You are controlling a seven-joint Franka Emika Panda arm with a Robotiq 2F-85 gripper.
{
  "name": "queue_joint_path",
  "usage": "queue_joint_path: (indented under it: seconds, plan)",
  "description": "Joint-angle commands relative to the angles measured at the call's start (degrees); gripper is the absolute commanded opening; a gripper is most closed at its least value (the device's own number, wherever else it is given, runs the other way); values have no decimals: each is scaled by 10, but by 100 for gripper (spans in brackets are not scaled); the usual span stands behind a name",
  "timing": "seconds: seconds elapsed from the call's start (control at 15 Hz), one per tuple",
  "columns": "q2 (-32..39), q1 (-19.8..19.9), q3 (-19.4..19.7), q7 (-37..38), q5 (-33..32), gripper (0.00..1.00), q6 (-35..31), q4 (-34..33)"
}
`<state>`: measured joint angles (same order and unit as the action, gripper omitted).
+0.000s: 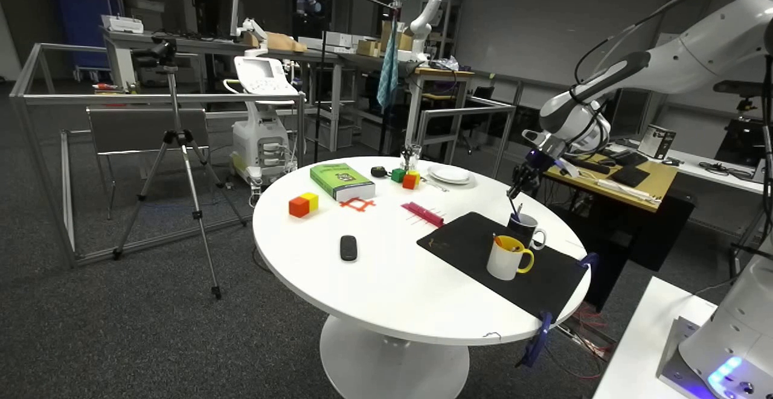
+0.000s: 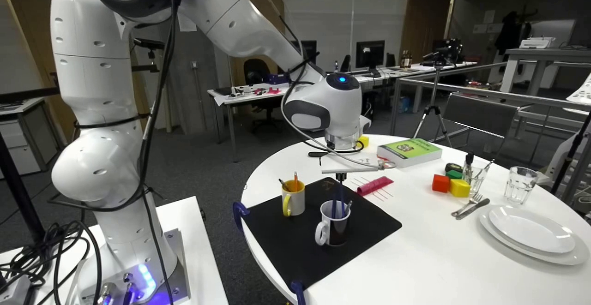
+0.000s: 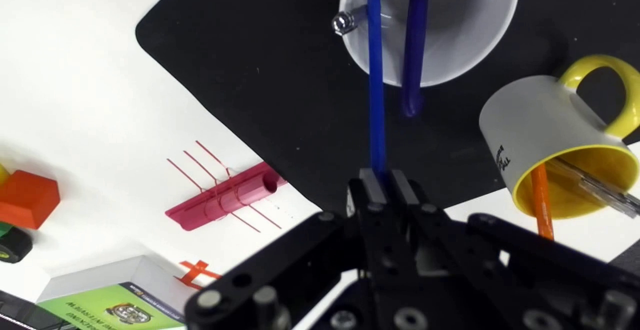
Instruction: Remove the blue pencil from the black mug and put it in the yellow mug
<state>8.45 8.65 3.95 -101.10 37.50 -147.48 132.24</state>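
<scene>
The blue pencil [image 3: 376, 95] stands with its top between my fingertips and its lower end inside the black mug [image 2: 340, 231]. It also shows in an exterior view [image 1: 514, 207]. My gripper [image 3: 384, 175] is shut on the pencil, above the mug. The black mug has a white inside and white handle; its white interior shows in the wrist view [image 3: 465, 45]. A dark blue pen [image 3: 414, 60] and a clear pen [image 3: 345, 22] also stand in it. The yellow mug [image 3: 545, 115], pale outside with yellow handle and inside, stands beside it, holding an orange pencil [image 3: 540, 195] and pens.
Both mugs stand on a black mat [image 2: 286, 240] clamped to the round white table [image 1: 386, 278]. A pink part [image 1: 426, 213], a green book [image 1: 341, 181], colored blocks [image 1: 303, 204], plates [image 2: 531, 231] and glasses [image 2: 521, 185] lie farther off.
</scene>
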Motion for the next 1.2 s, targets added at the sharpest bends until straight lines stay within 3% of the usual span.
queue_joint_path:
  seconds: [0.0, 0.6, 1.13]
  plan:
    - [-52, 10, -6, -10, 19, 2, 49, 5]
    - [-138, -6, 24, -22, 109, 2, 164, 6]
    - [-165, -35, 20, -16, 167, 2, 162, 9]
